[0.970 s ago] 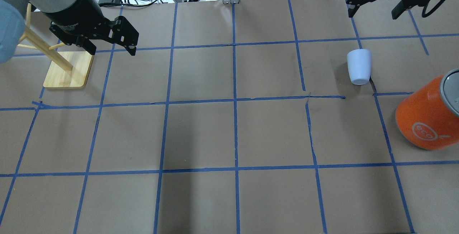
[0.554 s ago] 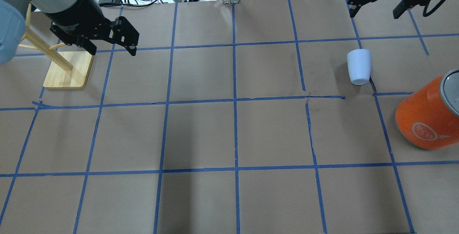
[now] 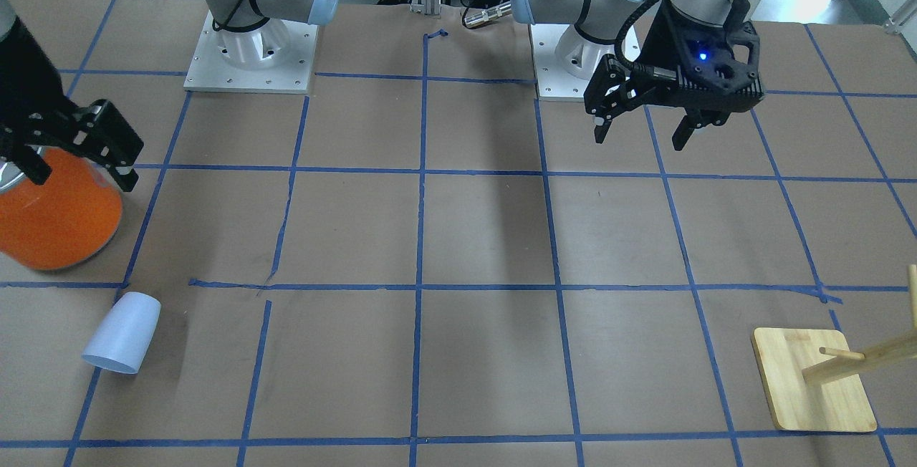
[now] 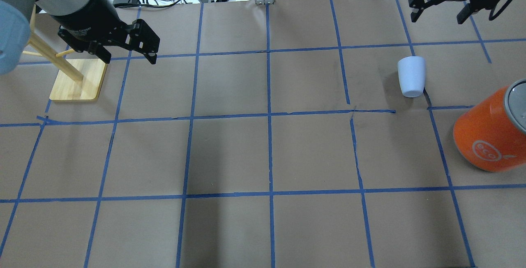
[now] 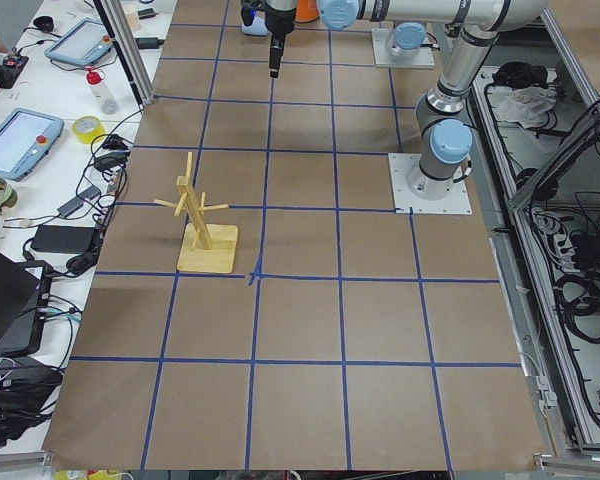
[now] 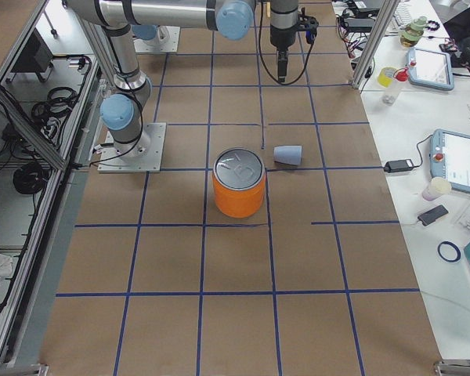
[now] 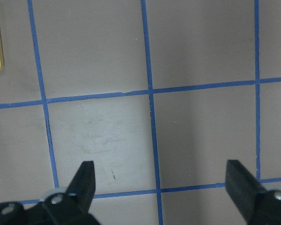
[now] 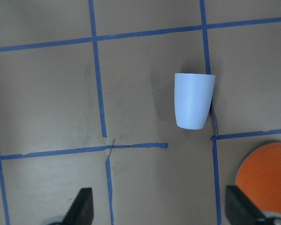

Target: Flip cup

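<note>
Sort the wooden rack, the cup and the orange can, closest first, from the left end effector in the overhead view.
1. wooden rack, left side, beside the left end effector.
2. cup, on the right.
3. orange can, right edge.

Orange can (image 4: 488,137), wooden peg stand (image 4: 78,82) (well apart)

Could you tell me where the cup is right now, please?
In the overhead view the cup lies on its side at right, beyond the orange can.
</note>
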Robot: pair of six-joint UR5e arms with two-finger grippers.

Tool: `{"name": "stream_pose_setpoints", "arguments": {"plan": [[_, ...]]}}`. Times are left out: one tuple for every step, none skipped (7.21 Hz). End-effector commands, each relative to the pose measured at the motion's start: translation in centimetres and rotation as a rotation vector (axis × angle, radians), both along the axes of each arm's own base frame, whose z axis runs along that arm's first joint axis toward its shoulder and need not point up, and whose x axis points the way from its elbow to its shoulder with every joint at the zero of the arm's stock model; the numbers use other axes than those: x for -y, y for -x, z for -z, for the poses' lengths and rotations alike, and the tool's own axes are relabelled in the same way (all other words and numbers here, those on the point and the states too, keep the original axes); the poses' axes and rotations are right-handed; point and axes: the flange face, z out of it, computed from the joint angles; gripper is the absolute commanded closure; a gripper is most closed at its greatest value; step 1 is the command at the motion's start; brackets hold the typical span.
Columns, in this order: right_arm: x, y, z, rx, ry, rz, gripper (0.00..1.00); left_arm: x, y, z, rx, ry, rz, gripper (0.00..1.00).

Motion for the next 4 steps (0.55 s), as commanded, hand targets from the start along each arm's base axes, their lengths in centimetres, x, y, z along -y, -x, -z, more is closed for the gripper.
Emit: {"name": "stream_pose_setpoints", "arguments": {"plan": [[3.4, 3.5, 8.3, 0.013, -0.08, -0.026, 0.0, 0.0, 0.0, 0.1, 0.0, -0.002, 0.0, 0.0], [4.0, 4.4, 13.1, -0.023, -0.093, -0.036, 0.0, 0.0, 0.0, 0.1, 0.0, -0.002, 0.0, 0.0], [3.8, 4.7, 17.1, -0.05, -0.071, -0.04, 0.0, 0.0, 0.0, 0.1, 0.0, -0.002, 0.0, 0.0], [3.5, 5.2, 20.0, -0.059, -0.053, -0.047, 0.0, 0.0, 0.0, 0.1, 0.001, -0.002, 0.0, 0.0]]}}
